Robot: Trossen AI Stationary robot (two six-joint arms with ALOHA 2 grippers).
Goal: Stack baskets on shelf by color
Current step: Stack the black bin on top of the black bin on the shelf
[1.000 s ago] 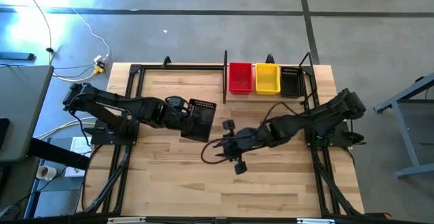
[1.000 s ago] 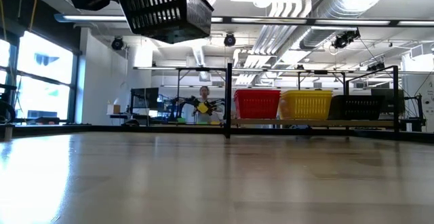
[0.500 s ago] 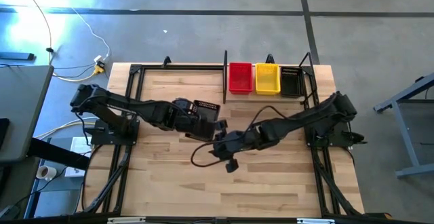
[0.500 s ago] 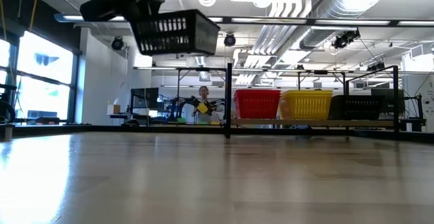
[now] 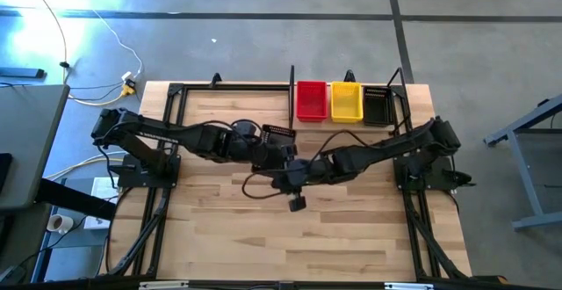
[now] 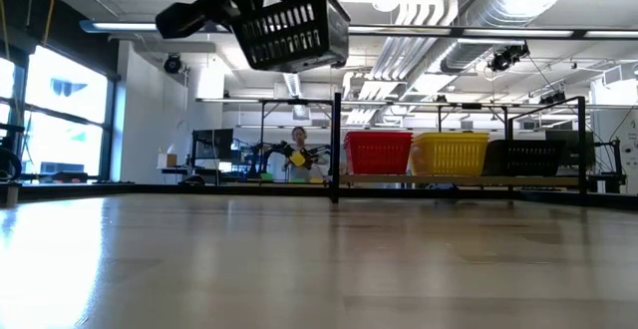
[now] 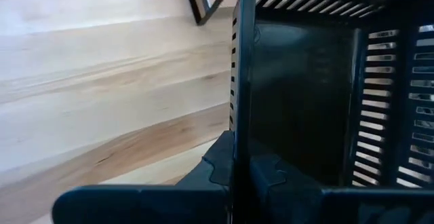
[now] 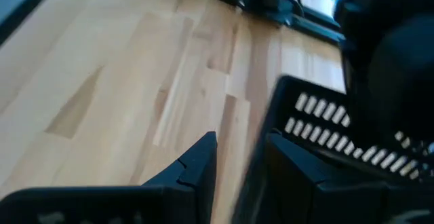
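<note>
Two grippers meet mid-air: my left gripper pinches the black basket's wall, right gripper spread around its rim for handover, I reckon.

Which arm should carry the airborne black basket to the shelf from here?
Right, probably: its base sits beside the shelf, and the right gripper already meets the black basket, which the left gripper holds mid-table.

bare tabletop everywhere; shelf posts flank the baskets.

Bright even overhead light; window glare at left; right wrist view blurred.
</note>
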